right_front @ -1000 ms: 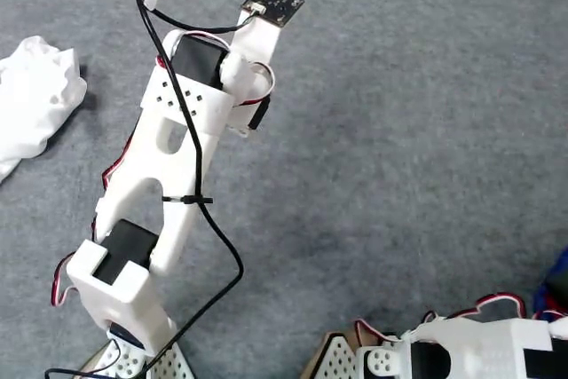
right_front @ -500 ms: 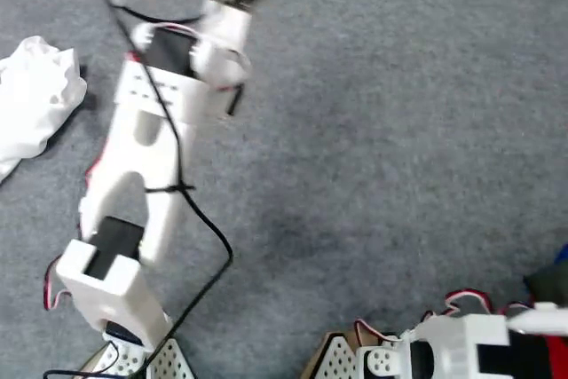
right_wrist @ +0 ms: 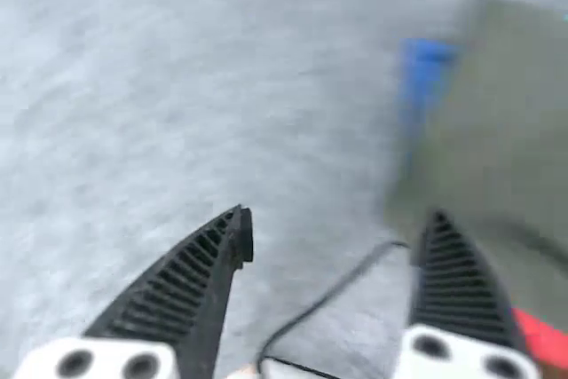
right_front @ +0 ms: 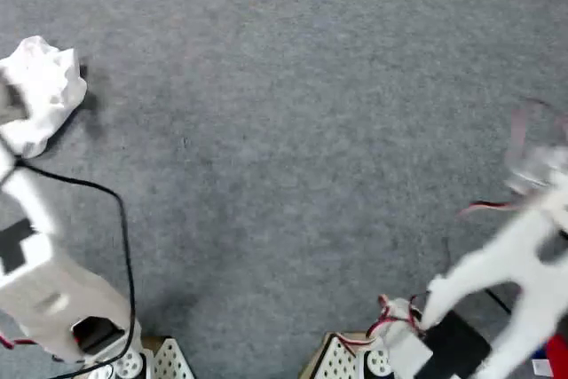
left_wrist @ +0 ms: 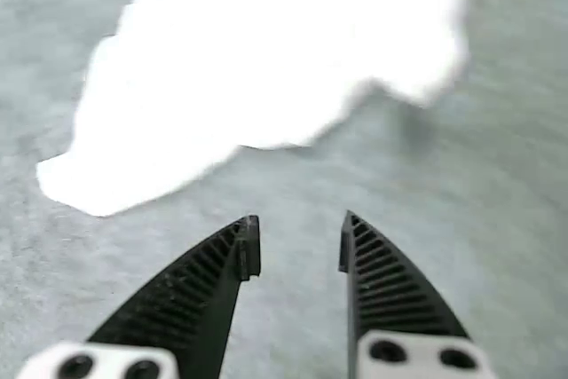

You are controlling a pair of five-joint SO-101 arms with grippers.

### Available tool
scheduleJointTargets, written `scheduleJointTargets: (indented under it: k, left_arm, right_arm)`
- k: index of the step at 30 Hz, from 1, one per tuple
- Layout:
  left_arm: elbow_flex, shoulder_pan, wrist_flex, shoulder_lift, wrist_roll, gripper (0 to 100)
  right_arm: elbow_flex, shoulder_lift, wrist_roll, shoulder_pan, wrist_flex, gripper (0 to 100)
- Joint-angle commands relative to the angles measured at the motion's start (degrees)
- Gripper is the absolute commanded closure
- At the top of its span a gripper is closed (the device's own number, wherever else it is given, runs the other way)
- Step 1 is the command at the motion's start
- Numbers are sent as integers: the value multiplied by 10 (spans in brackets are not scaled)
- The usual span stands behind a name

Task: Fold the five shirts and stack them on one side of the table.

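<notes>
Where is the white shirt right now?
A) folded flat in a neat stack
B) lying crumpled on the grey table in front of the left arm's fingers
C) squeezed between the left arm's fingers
B: the white shirt lies in a crumpled heap on the grey table, just ahead of the left arm's fingers, which stand apart with nothing between them.
</notes>
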Motion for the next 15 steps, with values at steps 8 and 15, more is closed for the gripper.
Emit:
scheduleJointTargets:
  k: [8, 15]
  left_arm:
    - [-29, -84, -184, 177, -4, 794]
    - [-29, -85, -275, 260, 8, 799]
  right_arm:
    - [-51, 73, -139, -301, 5, 788]
    - [-104, 153, -157, -305, 6, 791]
